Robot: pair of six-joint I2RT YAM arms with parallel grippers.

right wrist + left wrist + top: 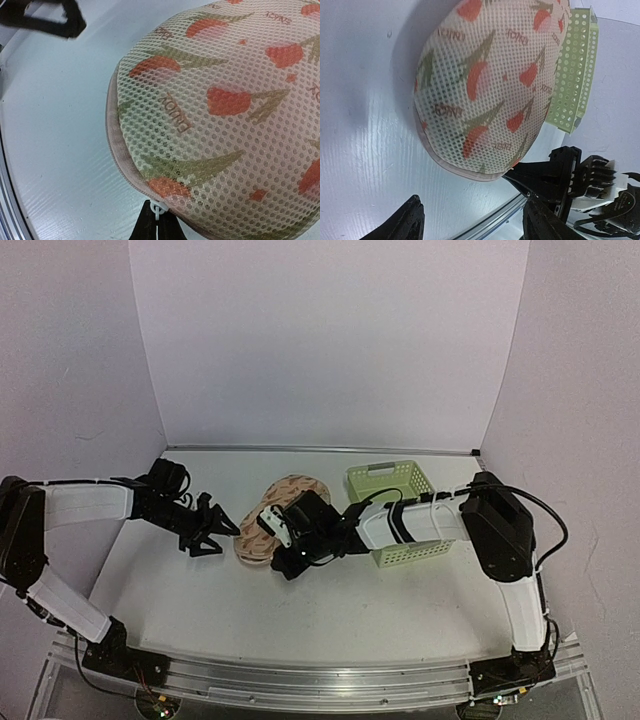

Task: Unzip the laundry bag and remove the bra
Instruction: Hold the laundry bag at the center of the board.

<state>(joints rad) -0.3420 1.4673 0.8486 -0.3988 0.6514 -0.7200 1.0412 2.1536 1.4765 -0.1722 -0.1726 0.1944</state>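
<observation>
Unzipping is the step in hand: my right fingers (150, 227) are pinched tight on the white zipper pull (157, 210) at the rim of the laundry bag (280, 495). The bag lies zipped on the tabletop (200, 600), a domed pale mesh with orange-red leaves. My left fingers (208, 532) stand wide apart and empty, just beside it. Next, I judge, I drag the pull along the seam while the left pins the bag; the bra is not visible
</observation>
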